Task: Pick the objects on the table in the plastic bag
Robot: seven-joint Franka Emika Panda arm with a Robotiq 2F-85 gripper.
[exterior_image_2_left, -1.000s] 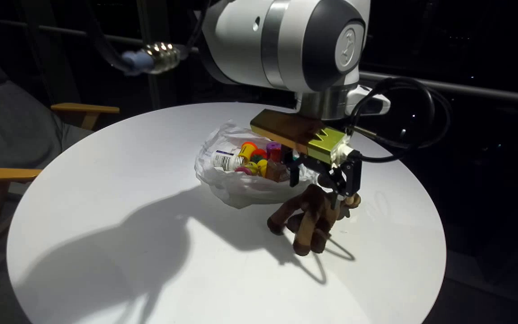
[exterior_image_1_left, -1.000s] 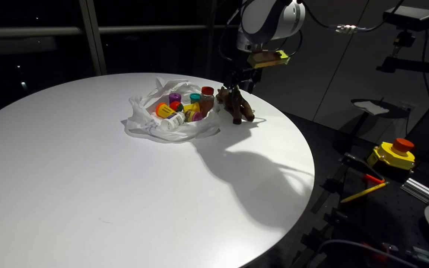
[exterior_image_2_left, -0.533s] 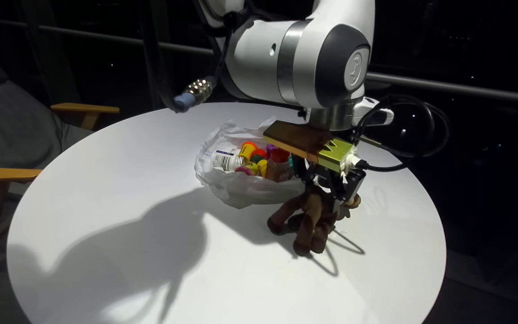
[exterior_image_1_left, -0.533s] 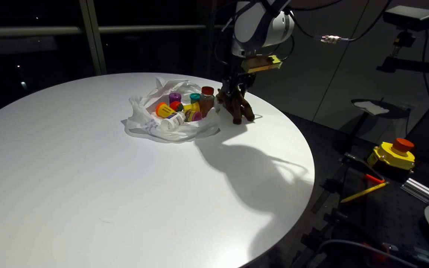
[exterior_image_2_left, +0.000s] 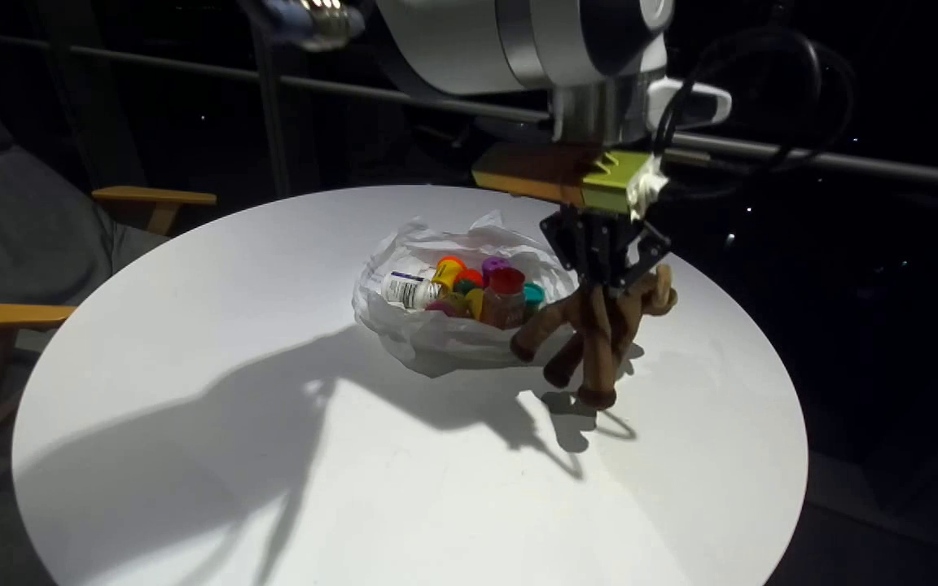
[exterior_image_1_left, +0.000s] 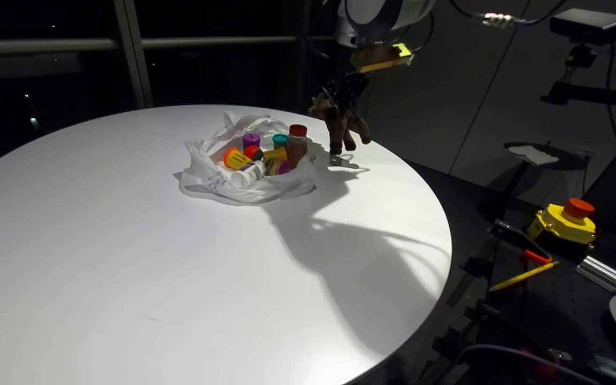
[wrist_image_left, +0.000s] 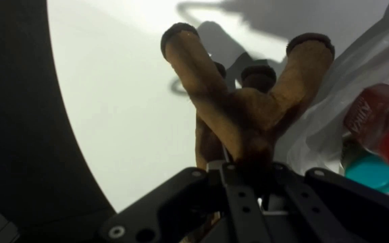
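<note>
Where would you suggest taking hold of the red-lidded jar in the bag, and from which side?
I'd grip the jar by its red lid, from above, once the gripper has released the brown plush figure. The jar stands roughly upright with its lid uncovered on top, while the teal-lidded container and plastic bag crowd its sides.

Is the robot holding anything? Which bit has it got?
Yes, the brown plush figure. The fingers pinch it by the upper part of its body, and its legs dangle below. The pinch spot is on its back, near the middle.
</note>
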